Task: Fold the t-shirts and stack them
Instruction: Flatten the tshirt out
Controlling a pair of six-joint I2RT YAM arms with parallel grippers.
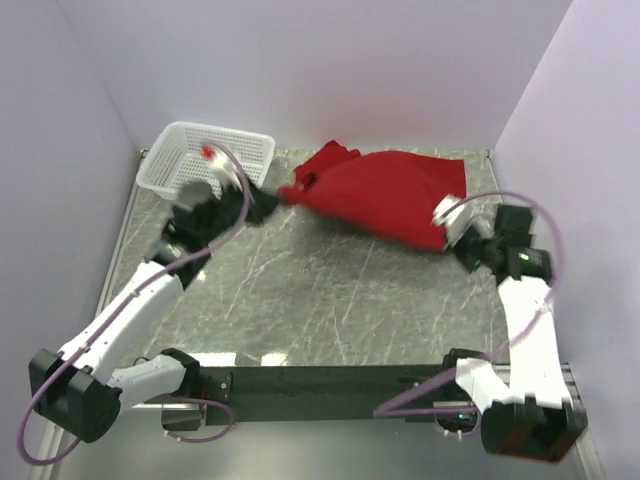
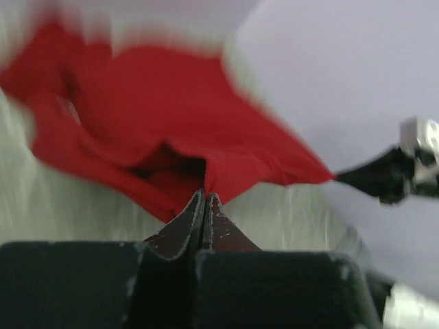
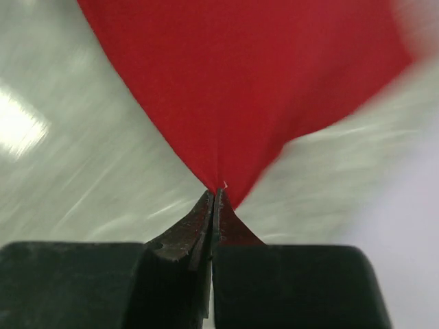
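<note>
A red t-shirt [image 1: 385, 195] is held stretched in the air over the far part of the grey marble table. My left gripper [image 1: 268, 203] is shut on its left end, a bunched edge near the sleeve [image 2: 206, 179]. My right gripper [image 1: 452, 240] is shut on its right corner [image 3: 221, 179]. The cloth is pulled taut between the two grippers. In the left wrist view the shirt [image 2: 158, 116] fills the upper left and the right gripper [image 2: 394, 171] shows at the far right. In the right wrist view the shirt [image 3: 240, 75] fans out from the jaws.
A white plastic basket [image 1: 205, 153] stands at the back left corner, just behind my left gripper. White walls close in the table at the back and both sides. The marble table [image 1: 330, 300] stretches toward the arm bases.
</note>
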